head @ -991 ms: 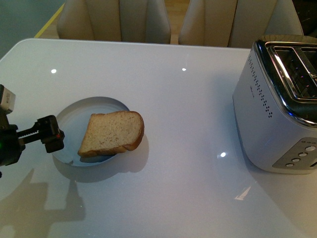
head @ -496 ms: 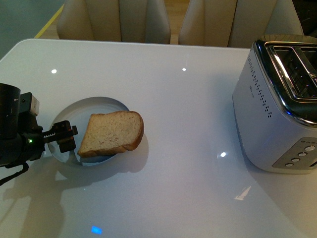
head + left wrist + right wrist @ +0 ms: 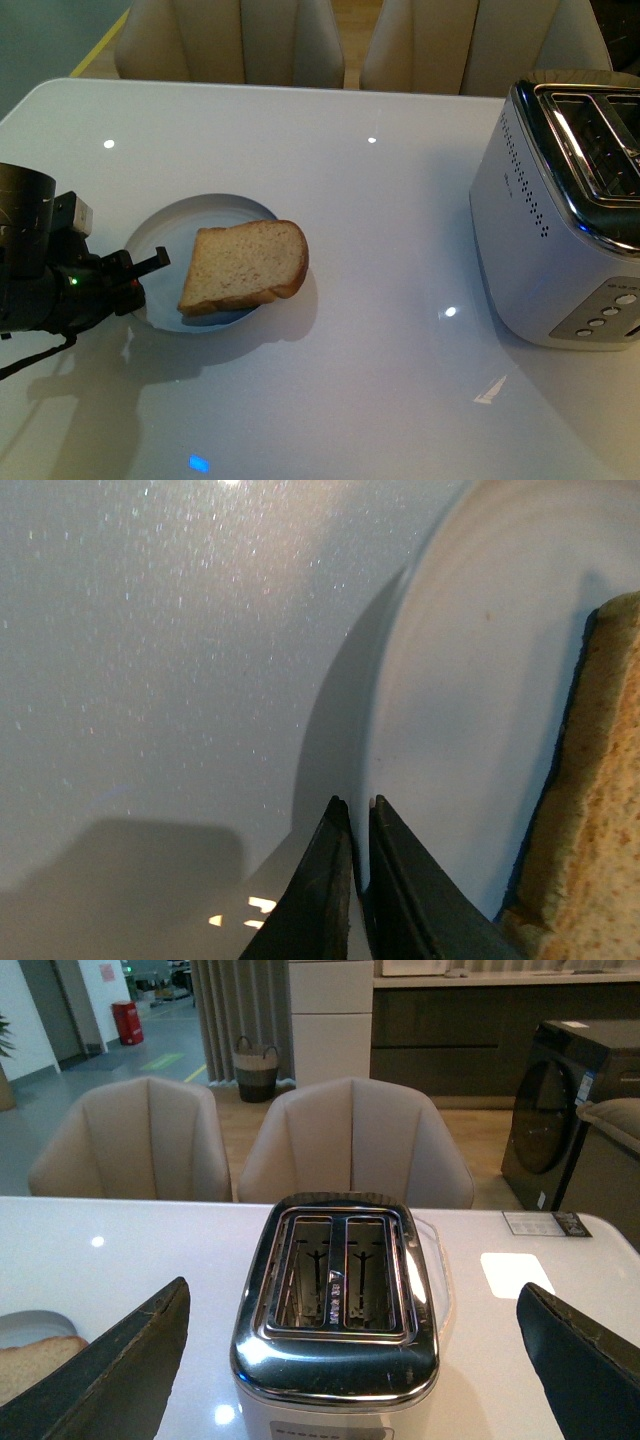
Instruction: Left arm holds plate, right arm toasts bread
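Observation:
The pale grey-blue plate [image 3: 165, 235] is on the white table at the left, with the slice of bread [image 3: 245, 265] lying across its right half and overhanging the rim. My left gripper [image 3: 148, 270] is shut on the plate's near-left rim. In the left wrist view the jaws [image 3: 355, 805] pinch the edge of the plate [image 3: 470, 660], with the bread [image 3: 590, 810] beside them. My right gripper [image 3: 352, 1290] is open and empty, above and in front of the toaster [image 3: 335, 1340]. It is out of the front view. The plate [image 3: 30, 1322] and bread [image 3: 35, 1365] show at the edge of the right wrist view.
The white and chrome two-slot toaster [image 3: 545, 215] stands at the table's right side, its slots empty. Two beige chairs [image 3: 230, 40] stand behind the far edge of the table.
My left gripper moved in from the left and shut on the plate's rim. The plate and bread have shifted a little to the right.

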`<move>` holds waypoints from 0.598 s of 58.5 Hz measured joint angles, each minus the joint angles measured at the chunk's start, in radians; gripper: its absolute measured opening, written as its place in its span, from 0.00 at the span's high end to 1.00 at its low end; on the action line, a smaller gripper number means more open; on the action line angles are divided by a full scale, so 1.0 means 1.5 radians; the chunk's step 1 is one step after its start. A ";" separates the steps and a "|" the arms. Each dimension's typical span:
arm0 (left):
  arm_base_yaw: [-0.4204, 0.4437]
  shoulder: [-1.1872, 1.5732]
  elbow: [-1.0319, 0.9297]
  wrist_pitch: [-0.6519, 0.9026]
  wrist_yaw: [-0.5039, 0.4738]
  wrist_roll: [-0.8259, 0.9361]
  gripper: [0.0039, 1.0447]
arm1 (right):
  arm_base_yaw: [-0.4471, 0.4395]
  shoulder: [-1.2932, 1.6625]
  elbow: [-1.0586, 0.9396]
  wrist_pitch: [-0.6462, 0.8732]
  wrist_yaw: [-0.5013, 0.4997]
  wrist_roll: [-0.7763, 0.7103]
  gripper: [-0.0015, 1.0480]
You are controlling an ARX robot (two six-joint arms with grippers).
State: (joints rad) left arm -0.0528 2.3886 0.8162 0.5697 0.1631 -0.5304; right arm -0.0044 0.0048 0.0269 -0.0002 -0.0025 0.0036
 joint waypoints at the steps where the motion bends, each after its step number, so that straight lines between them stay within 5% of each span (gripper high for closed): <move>1: 0.001 -0.001 -0.004 0.001 0.002 -0.004 0.97 | 0.000 0.000 0.000 0.000 0.000 0.000 0.09; 21: 0.021 -0.129 -0.144 0.023 0.016 -0.035 0.97 | 0.000 0.000 0.000 0.000 0.000 0.000 0.09; 35: 0.001 -0.315 -0.198 -0.062 0.014 -0.049 0.97 | 0.000 0.000 0.000 0.000 0.000 0.000 0.09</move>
State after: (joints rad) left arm -0.0517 1.9156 0.5198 0.4770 0.1844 -0.6044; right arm -0.0044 0.0048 0.0269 -0.0002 -0.0025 0.0036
